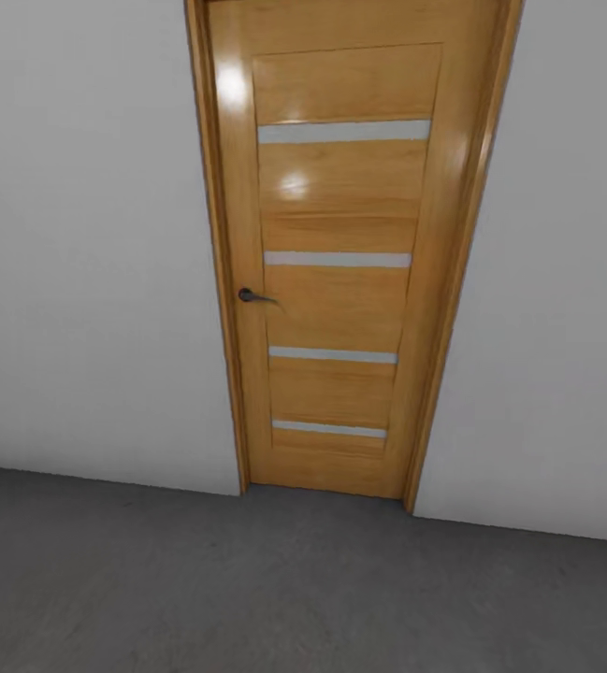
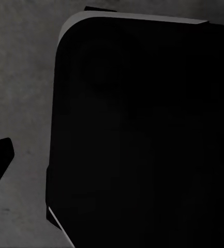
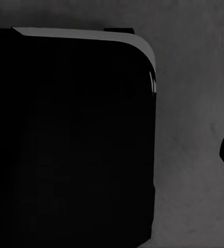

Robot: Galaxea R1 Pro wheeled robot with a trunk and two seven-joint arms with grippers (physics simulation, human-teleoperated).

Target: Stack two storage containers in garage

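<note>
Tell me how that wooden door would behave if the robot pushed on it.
The door looks like a rigid slab, so it would likely swing, not flex. It appears shut in its frame; the lever handle probably needs turning first. Its glossy face may be slippery.

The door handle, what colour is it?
Dark grey, almost black. The door handle shows best in the head view.

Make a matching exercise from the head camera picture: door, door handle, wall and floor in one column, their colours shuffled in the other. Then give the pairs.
Things:
1. door
2. door handle
3. wall
4. floor

Colours:
A. dark grey, mottled
B. pale grey, plain
C. glossy honey-brown wood with pale horizontal strips
D. dark metal

Pairs: 1-C, 2-D, 3-B, 4-A
</note>
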